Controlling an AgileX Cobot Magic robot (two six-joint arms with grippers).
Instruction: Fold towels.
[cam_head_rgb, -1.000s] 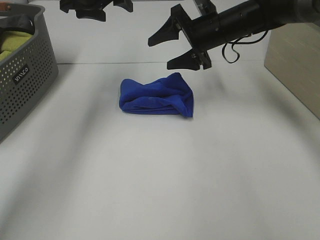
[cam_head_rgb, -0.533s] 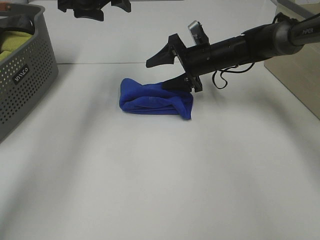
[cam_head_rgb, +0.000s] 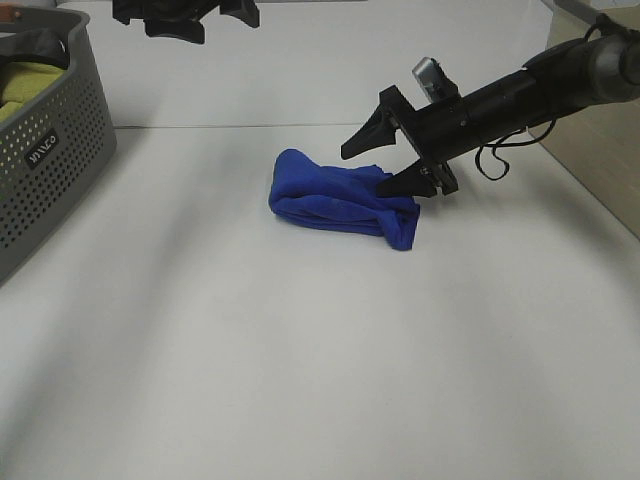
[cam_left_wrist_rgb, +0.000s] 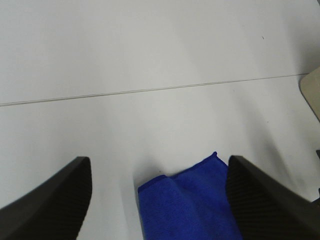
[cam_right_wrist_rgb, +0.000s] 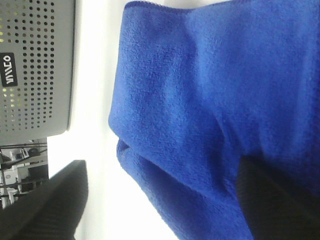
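A white table (cam_head_rgb: 300, 380) fills the view, a seam crossing toward twelve o'clock; a light wooden panel (cam_head_rgb: 590, 150) stands at three o'clock.

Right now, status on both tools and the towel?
Right tool open, lower finger touching the blue towel. Left tool open, hovering above the towel's far edge. Towel bunched on the table. Grey basket apart, nothing blocking.

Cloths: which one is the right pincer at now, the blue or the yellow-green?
The blue towel, bunched on the white table. The right pincer is open, its lower finger on the towel's right end. The yellow-green cloth lies in the grey basket at far left.
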